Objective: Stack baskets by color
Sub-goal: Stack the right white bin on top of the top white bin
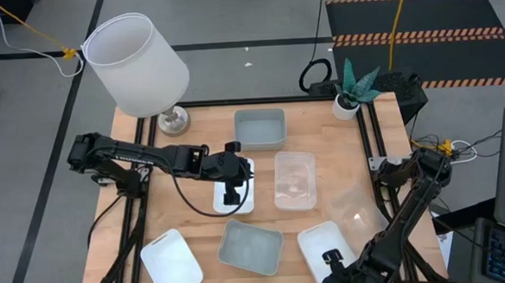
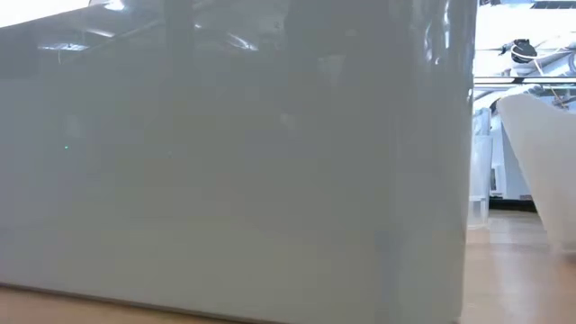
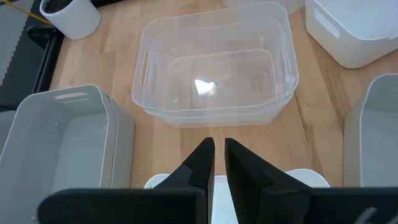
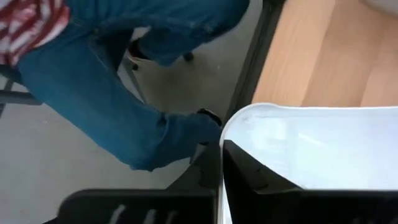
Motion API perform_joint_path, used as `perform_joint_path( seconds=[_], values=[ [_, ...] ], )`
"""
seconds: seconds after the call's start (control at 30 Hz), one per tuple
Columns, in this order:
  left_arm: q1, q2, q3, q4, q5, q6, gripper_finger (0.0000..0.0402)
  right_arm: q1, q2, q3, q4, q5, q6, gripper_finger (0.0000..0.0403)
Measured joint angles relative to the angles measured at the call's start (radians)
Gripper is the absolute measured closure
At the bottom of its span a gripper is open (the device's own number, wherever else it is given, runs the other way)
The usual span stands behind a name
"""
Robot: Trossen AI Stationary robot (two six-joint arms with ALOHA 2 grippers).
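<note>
My right gripper is pinched shut on the rim of a white basket at the near right corner of the table. My left gripper hovers over another white basket in the middle, so my right one must travel left and away to join it.

Bare floor behind lampshade

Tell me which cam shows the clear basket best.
Left wrist view: the clear basket sits upper centre, rim and handle slots plain, seemingly two nested. High view shows it whole but small, mid-table. The low view shows only a sliver of it; the right wrist view doesn't show it.
</note>
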Motion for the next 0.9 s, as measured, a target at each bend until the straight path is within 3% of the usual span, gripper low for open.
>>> perform_joint_path(
  seconds=[0.47,0.9],
  values=[
    [-0.087,0.0,0.0,0.06,0.001,0.143,0.0351,0.0,-0.206,0.001,-0.006,0.027,-0.202,0.0403],
    [-0.2,0.0,0.0,0.271,0.011,0.281,0.0211,-0.022,-0.296,0.002,-0.064,0.1,-0.415,0.0403]
  ],
)
